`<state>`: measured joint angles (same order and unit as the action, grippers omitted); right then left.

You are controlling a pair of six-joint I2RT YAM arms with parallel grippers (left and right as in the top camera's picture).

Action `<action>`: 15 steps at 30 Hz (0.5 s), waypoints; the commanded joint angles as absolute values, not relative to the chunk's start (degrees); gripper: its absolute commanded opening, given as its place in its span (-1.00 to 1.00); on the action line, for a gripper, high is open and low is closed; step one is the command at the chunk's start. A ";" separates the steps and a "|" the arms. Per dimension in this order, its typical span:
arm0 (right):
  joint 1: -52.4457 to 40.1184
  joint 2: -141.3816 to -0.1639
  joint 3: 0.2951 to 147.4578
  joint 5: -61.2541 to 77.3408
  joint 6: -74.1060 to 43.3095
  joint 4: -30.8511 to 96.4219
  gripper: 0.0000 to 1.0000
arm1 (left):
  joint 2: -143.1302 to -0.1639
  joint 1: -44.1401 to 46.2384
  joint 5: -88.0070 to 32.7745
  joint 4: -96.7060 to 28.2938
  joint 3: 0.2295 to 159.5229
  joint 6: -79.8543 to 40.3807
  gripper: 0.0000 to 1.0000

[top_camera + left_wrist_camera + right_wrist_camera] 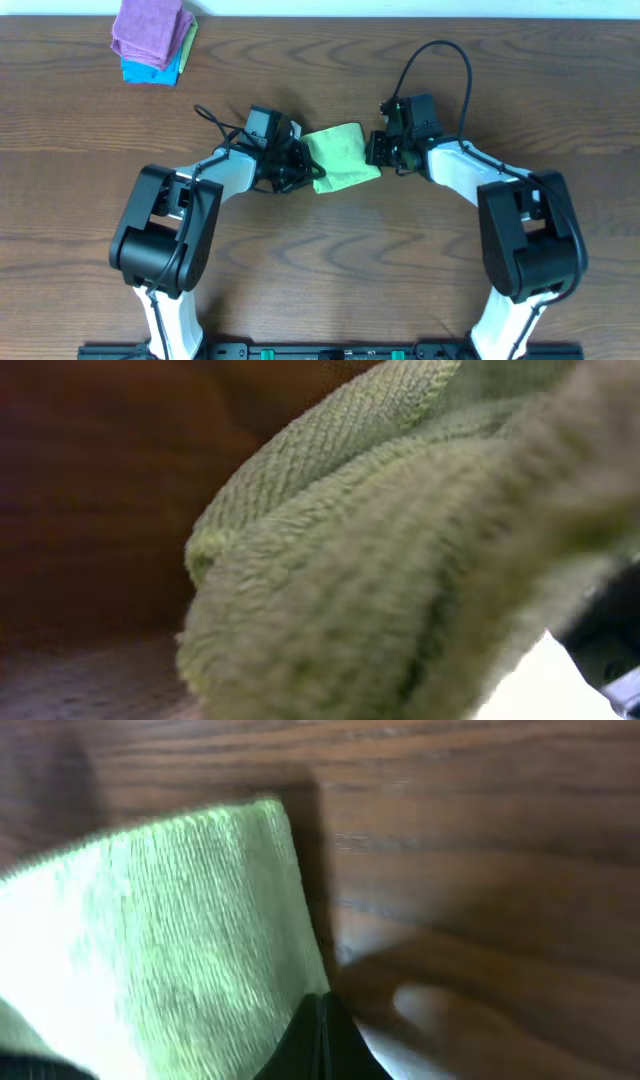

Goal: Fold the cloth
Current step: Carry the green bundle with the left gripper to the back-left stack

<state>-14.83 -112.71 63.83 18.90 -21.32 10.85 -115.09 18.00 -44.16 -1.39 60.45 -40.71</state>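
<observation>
While caught from both sides, sits rumpled near the middle of the table [330, 260], as a lime-green cloth [340, 155] doubled into a slanted patch. Flanked by the left gripper [303, 172] at its lower left edge and the right gripper [380, 150] at its right edge, both touching the fabric. Pressed together on a thick fold of the cloth at the left, with green terry loops filling the left wrist view right up to the lens. Closed to a point at the right too, nipping the lower edge of a flat, ribbed flap, with bare wood just beside it. Well apart from a stack of folded cloths [152, 40], purple over blue and green, at the far left corner of the table.
</observation>
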 commanded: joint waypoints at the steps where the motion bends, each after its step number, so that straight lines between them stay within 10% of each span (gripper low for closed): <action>1: -12.93 -107.39 67.13 19.29 -17.02 13.69 -0.97 | -115.39 15.64 -43.57 0.62 61.71 -42.57 -0.88; 11: -9.39 -92.68 70.63 18.90 -8.91 27.14 -0.98 | -110.02 9.06 -42.50 1.50 80.40 -42.17 -0.89; 15: -9.39 -85.58 71.22 12.58 -5.23 35.88 -0.43 | -108.79 5.78 -39.88 -0.78 88.14 -38.65 -0.89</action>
